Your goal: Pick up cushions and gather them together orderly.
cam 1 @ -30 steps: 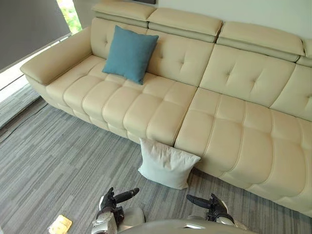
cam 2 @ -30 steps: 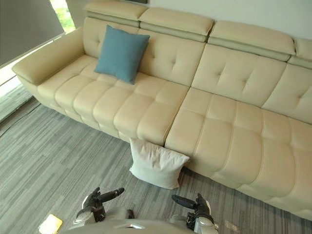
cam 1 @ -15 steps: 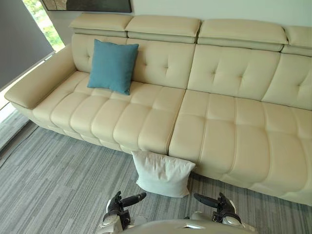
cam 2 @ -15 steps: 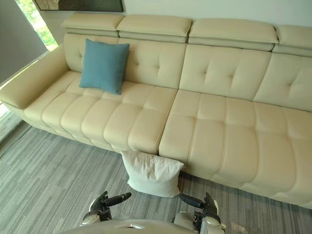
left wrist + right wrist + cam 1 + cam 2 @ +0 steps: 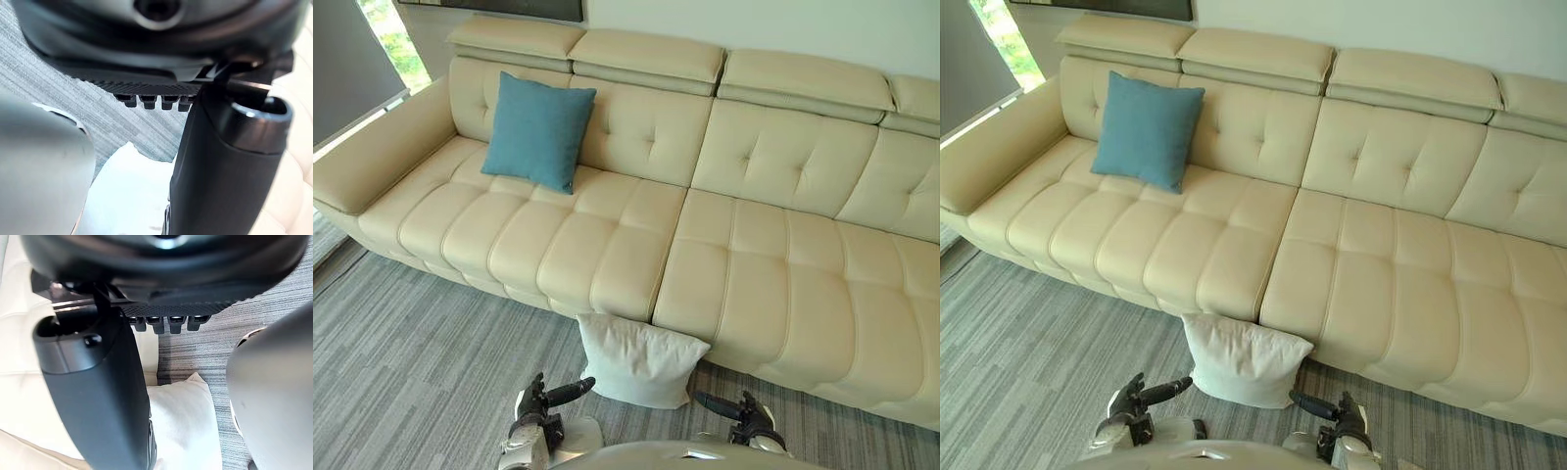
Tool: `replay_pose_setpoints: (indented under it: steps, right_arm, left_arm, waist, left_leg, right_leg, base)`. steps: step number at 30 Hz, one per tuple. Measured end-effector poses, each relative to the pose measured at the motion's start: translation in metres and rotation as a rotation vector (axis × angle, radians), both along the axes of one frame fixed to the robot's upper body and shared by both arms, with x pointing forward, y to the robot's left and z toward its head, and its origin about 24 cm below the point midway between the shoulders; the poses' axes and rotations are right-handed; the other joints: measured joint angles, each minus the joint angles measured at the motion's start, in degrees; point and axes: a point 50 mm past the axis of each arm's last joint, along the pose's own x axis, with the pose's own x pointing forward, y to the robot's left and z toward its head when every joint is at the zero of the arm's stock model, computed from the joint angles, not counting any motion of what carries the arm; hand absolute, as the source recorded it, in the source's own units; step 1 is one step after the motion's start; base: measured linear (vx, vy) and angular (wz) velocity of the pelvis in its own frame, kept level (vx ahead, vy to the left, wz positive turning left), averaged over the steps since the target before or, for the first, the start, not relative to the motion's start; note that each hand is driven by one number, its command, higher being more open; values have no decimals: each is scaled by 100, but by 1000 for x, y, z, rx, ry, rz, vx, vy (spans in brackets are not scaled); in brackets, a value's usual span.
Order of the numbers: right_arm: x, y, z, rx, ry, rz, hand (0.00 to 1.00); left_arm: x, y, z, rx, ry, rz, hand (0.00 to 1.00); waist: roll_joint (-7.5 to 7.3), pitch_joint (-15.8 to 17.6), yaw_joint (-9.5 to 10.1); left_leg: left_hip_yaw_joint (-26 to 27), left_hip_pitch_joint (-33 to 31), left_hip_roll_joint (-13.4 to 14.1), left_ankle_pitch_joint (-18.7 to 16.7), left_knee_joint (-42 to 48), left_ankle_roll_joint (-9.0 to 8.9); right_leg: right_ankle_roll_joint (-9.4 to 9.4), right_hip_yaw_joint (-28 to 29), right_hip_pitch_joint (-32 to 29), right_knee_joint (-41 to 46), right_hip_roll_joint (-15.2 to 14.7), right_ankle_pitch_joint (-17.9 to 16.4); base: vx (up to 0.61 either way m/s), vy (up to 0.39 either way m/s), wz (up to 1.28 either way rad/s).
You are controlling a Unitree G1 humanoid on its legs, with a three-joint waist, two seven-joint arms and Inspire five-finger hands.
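A white cushion [image 5: 638, 359] lies on the grey carpet, leaning against the front of the cream sofa [image 5: 773, 284] at the seam between two seats. A teal cushion [image 5: 538, 130] stands upright against the sofa's backrest on the left seat. My left hand [image 5: 543, 403] hovers low near the carpet, just left of the white cushion, thumb pointing toward it, fingers relaxed and holding nothing. My right hand [image 5: 744, 415] hovers just right of the white cushion [image 5: 183, 421], likewise open and apart from it.
The sofa's left armrest [image 5: 372, 157] ends near a window with a grey blind [image 5: 347, 59]. Striped grey carpet [image 5: 401, 352] spreads out to the left in front of the sofa.
The camera has shifted, moving the whole scene in view. Both hands stay low in front of the white cushion, still open and holding nothing.
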Motion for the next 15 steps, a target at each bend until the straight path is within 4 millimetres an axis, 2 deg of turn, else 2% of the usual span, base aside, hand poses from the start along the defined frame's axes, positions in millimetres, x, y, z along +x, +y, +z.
replay_pose_setpoints:
  steps: [3, 5, 7, 9, 11, 12, 13, 14, 15]
  right_arm:
    - [1, -4, 1, -15, -2, -2, 100]
    - [3, -6, 2, -22, -8, 0, 100]
    - [21, -10, 7, -46, -50, 3, 100]
    - [45, -10, 15, -47, -109, 3, 100]
    - [85, -7, 33, -48, -222, 5, 100]
    - [90, -6, 35, -47, -236, 2, 100]
    - [117, -8, 53, -63, -332, -12, 100]
    - [135, -9, 66, -80, -393, -13, 100]
    - [145, -10, 74, -86, -428, -18, 100]
  left_arm:
    - [3, -6, -1, 15, 12, -76, 100]
    - [5, -8, 0, 18, 10, -84, 100]
    - [23, -5, 6, 44, -32, -88, 100]
    - [46, -5, 16, 58, -101, -76, 100]
    - [82, -1, 35, 84, -210, -54, 100]
    - [86, 0, 38, 87, -222, -50, 100]
    - [111, 7, 54, 109, -299, -18, 100]
    - [126, 12, 67, 128, -352, -6, 100]
    - [135, 15, 76, 137, -390, 4, 100]
  waist:
    - [107, -11, -19]
    - [121, 38, -14]
    - [126, 331, -12]
    - [160, 593, -3]
    - [80, 1151, 7]
    - [64, 1197, 8]
    - [15, 1470, 9]
    - [-35, 1644, 14]
    - [-60, 1722, 10]
  left_leg:
    - [11, 30, -1, 16, -53, -15]
    - [0, 20, 3, 21, -48, -23]
    - [-69, -388, 64, 20, 284, -28]
    - [-215, -1080, 173, -16, 779, -21]
    - [-344, -1886, 341, -155, 1384, -79]
    - [-352, -1992, 356, -176, 1471, -81]
    - [-472, -2737, 500, -276, 1990, -87]
    - [-492, -3118, 552, -299, 2188, -79]
    - [-508, -3352, 566, -279, 2273, -57]
  right_leg:
    - [15, 2, -5, 9, 14, -8]
    - [44, -7, -18, 63, 31, -31]
    - [-9, -3, -452, 527, 15, -172]
    - [-71, 0, -1094, 1035, 26, -266]
    - [-172, 9, -1892, 1698, 61, -451]
    - [-186, 12, -1988, 1779, 63, -488]
    - [-246, 22, -2669, 2252, 92, -590]
    - [-278, 51, -3072, 2483, 105, -615]
    - [-284, 73, -3332, 2603, 103, -613]
  base:
    - [10, -3, -6]
    - [1, -56, 4]
    - [-90, -100, 11]
    - [-173, -117, 14]
    - [-278, -147, 11]
    - [-385, -139, 4]
    - [-351, -101, -3]
    - [-266, -62, -5]
    - [-164, -23, -8]
